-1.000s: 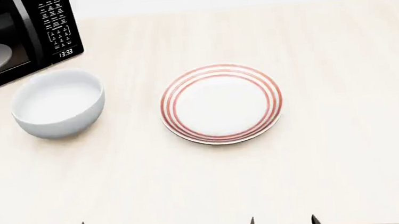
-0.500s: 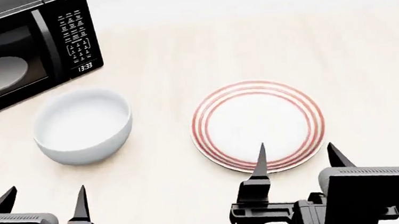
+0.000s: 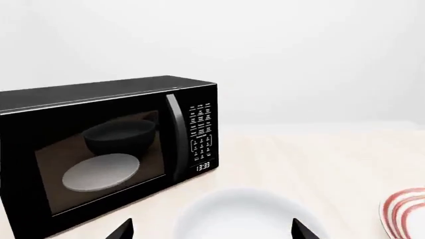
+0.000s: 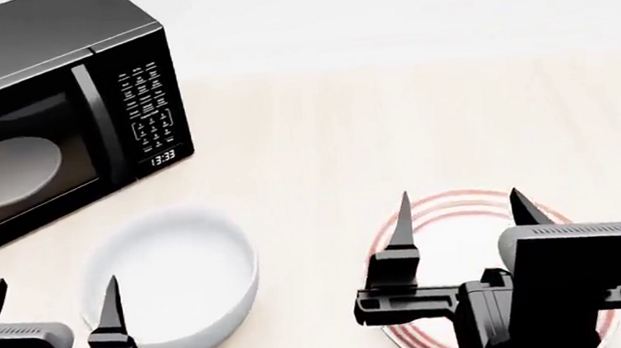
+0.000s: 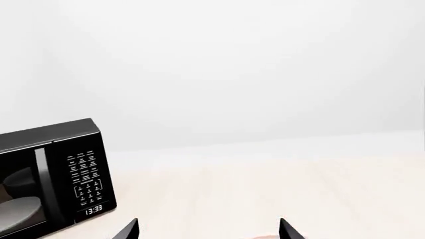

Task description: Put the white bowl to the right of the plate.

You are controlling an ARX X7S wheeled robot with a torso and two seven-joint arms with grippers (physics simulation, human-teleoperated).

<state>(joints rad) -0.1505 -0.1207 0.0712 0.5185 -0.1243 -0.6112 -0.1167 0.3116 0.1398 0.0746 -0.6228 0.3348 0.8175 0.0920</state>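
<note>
The white bowl [image 4: 175, 280] stands upright on the table, left of the plate [image 4: 453, 214] and in front of the microwave. The red-ringed plate is half hidden behind my right arm. My left gripper [image 4: 53, 284] is open, its tips just left of the bowl in the head view. In the left wrist view the bowl [image 3: 242, 214] lies ahead between the spread tips of the left gripper [image 3: 211, 229], and the plate's edge [image 3: 405, 211] shows to one side. My right gripper [image 4: 459, 195] is open above the plate's near part and holds nothing. The right wrist view shows the right gripper [image 5: 209, 229] with the plate's rim just showing between its tips at the bottom edge.
A black microwave [image 4: 51, 119] with its door closed stands at the back left, a grey glass turntable [image 4: 5, 173] visible inside; it also shows as the microwave [image 3: 99, 144] and microwave [image 5: 53, 174]. The light wooden table [image 4: 395, 117] stretches right and back.
Both grippers have come up into the head view over the last second. The view has shifted, so bowl, plate and microwave now sit lower and further right in it. Neither the bowl nor the plate has moved on the table.
</note>
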